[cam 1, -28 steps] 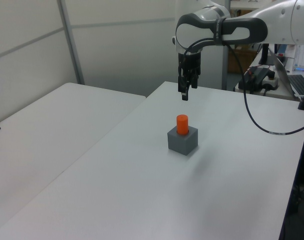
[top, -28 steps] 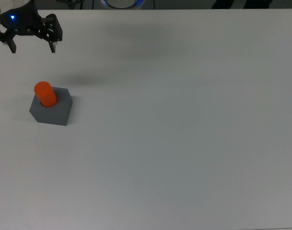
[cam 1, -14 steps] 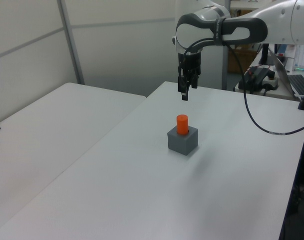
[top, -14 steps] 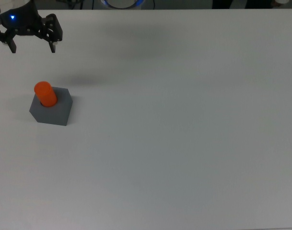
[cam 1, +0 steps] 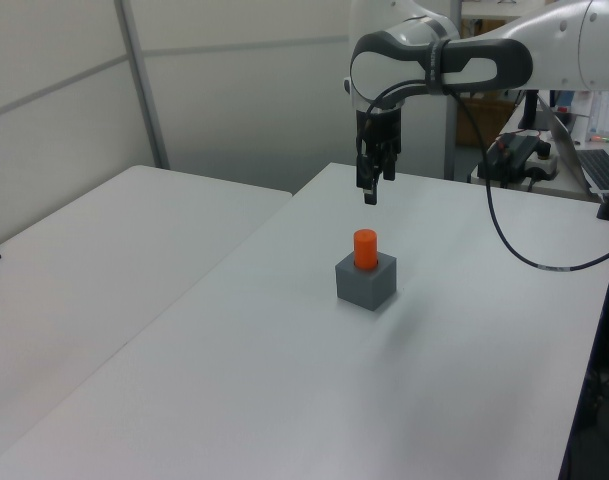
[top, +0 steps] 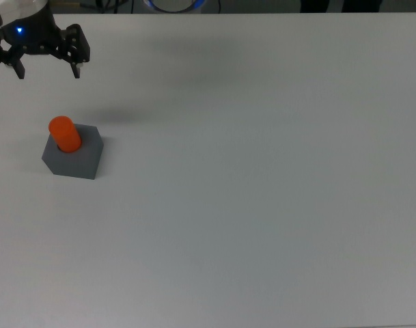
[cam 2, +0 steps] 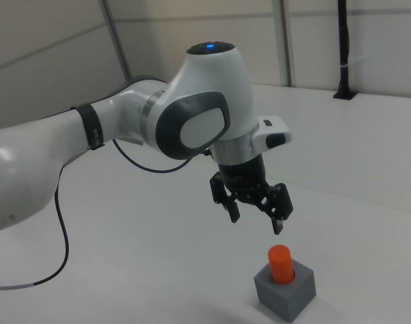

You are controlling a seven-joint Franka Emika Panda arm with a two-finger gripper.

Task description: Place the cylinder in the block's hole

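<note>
Standing upright in the block's (cam 1: 366, 280) hole, the cylinder (cam 1: 365, 248) looks seated, its upper part proud of the top face, on the table (top: 262, 205). With its 2 fingers spread wide and empty, the gripper (cam 2: 256, 211) hangs above and apart; the sound move is probably a straight lift clear, never brushing the cylinder.

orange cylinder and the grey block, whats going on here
Nothing is being handled right now. The orange cylinder stands upright in the hole in the top of the grey block, with its upper part sticking out, so the task looks done. The Franka arm's gripper hangs in the air above the white table, apart from both, with its fingers open and empty.
</note>
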